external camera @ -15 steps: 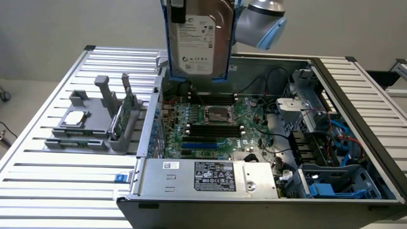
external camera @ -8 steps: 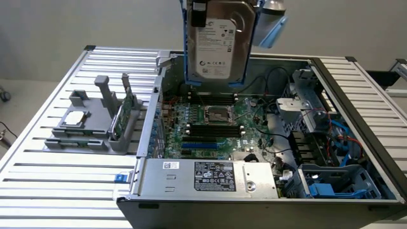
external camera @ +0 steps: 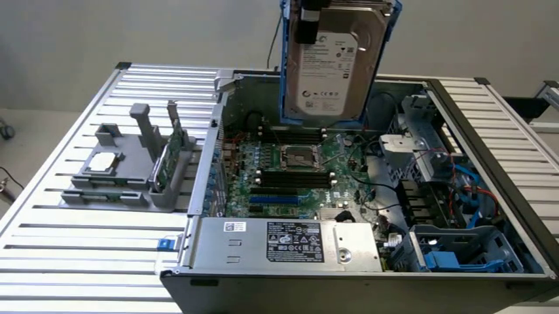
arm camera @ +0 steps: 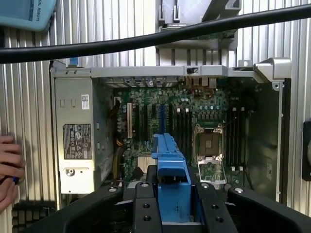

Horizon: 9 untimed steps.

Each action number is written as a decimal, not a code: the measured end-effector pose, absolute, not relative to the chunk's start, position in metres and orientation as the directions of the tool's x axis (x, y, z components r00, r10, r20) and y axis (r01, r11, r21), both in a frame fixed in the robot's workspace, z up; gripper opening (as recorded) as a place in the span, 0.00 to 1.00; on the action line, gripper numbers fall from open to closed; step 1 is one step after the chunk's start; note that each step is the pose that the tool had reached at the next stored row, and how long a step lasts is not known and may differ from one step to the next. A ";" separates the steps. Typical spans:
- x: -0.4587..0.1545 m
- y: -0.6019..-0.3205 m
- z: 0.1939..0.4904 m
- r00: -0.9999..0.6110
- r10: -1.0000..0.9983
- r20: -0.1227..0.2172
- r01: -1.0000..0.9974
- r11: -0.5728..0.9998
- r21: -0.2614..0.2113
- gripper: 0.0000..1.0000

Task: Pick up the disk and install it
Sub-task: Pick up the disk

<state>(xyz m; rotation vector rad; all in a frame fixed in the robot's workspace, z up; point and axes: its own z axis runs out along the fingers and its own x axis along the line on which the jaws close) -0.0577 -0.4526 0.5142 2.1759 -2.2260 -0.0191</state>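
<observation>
Disk (external camera: 336, 65) is up in the air, directly above the open computer case (external camera: 349, 294), over its rear half and clear of everything inside. It hangs upright, white label facing out in the exterior view, blue carrier framing both long edges. Fingers (arm camera: 146, 204) are clamped on the disk, one on each side of the blue carrier, seen close in the wrist view; the grip is at the disk's upper end.

Below it inside the case: motherboard (external camera: 288, 176) with the CPU socket (external camera: 297, 157) roughly under the disk's lower edge. Power supply (external camera: 288, 241) sits along the case's near long wall in the exterior view. Blue drive bay (external camera: 454, 255) is in the case's front corner, at the exterior view's right.

Case lies on a slatted metal counter (external camera: 78, 261). Outside the case, at the exterior view's left, a grey fixture (external camera: 122, 176) carries a small square chip (external camera: 103, 162) and an upright green card (external camera: 170, 154).

A person's hand (arm camera: 8, 170) rests on the counter just outside the case, on the power supply side.
</observation>
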 end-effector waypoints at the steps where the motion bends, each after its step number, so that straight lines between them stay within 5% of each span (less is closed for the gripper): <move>1: -0.053 -0.455 0.514 -0.023 -1.000 0.012 -0.999 0.023 0.029 0.33; 9: -0.020 -0.470 0.515 -0.023 -1.000 0.012 -0.999 0.023 0.029 0.33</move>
